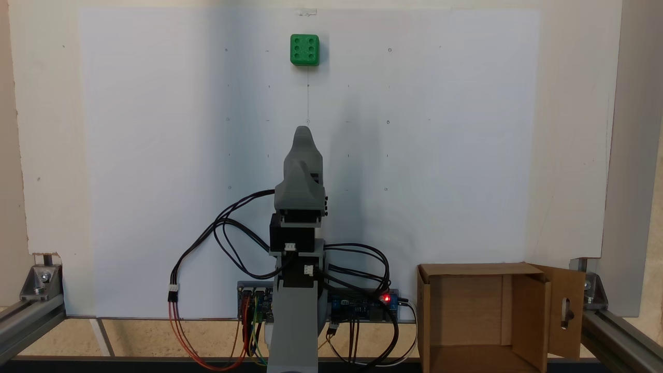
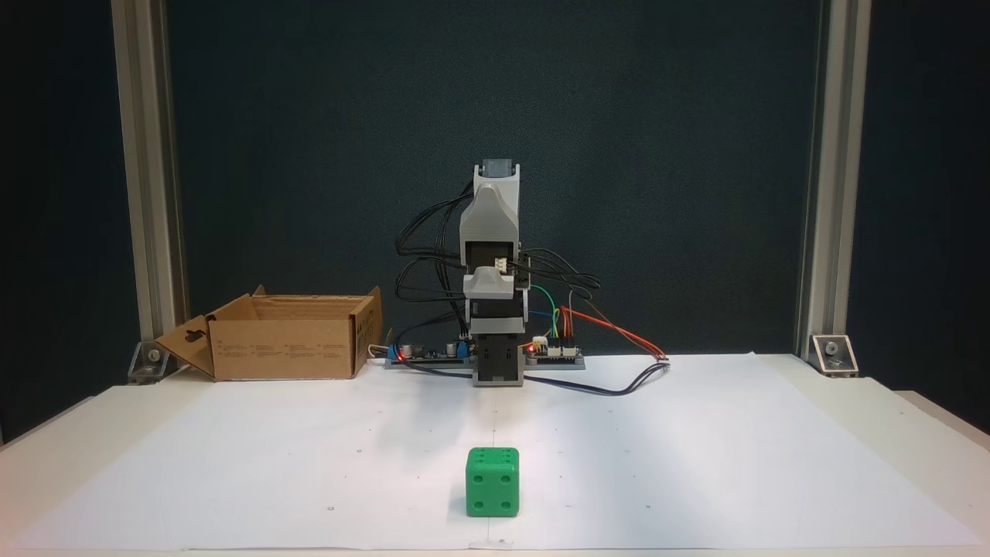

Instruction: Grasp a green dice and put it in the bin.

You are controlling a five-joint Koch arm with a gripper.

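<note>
On the white sheet point(image 1: 155, 155), green dice point(image 1: 304, 50) six-up, four facing front; tool point(image 1: 303, 135) state unclear.

The arm point(image 1: 299, 217) sits folded over its base, end effector point(image 1: 303, 135) tips indistinguishable.

Overhead vs front cam (shared paper point(image 1: 155, 155))
</note>
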